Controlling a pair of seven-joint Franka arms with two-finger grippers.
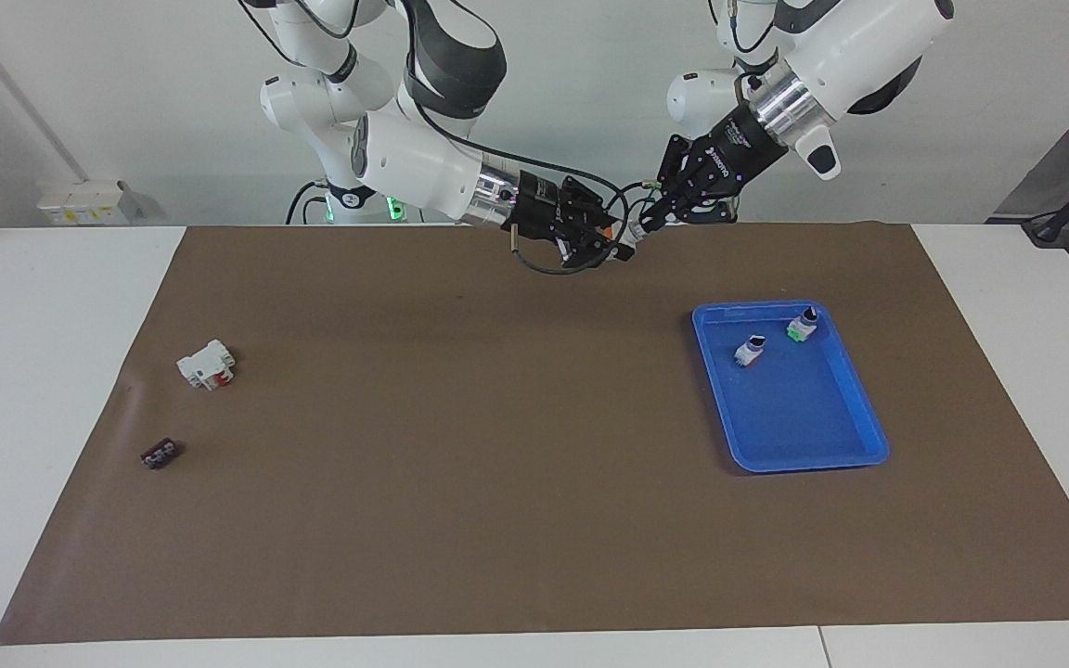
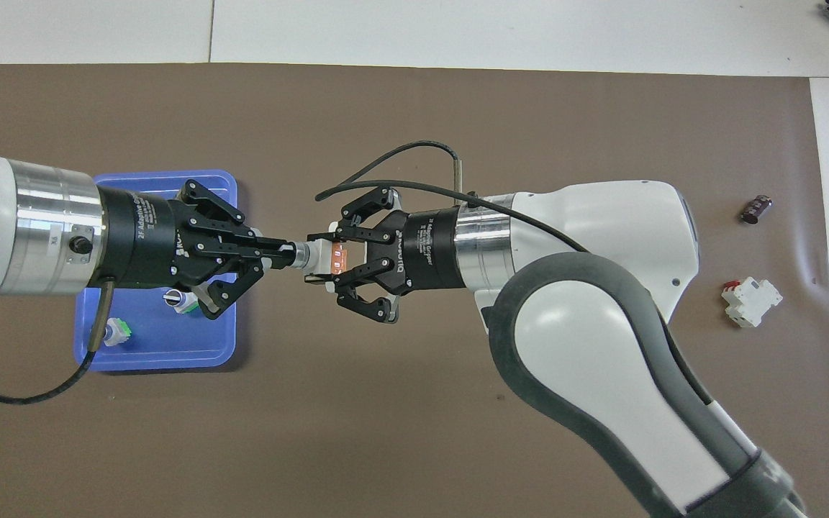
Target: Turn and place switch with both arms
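Orange-ended, white-grey bodied, the switch (image 2: 321,257) hangs in the air between your two grippers, up over the middle part of the brown mat (image 1: 497,464). Your right gripper (image 2: 331,258) pinches the orange end; your left gripper (image 2: 286,255) has its fingers pressed together on the knob end, so both hold it at once, nose to nose. Blue tray (image 1: 859,408) lies on the mat toward the left arm's end, with a green-based switch (image 1: 802,326) and a white switch (image 1: 751,351) with a dark knob in the part of it nearer the robots; the rest of its floor is bare. White block with a red part (image 1: 207,365) and a small dark part (image 1: 160,454) sit near the mat's edge at the right arm's end, well apart from the grippers. You have open mat across the middle.
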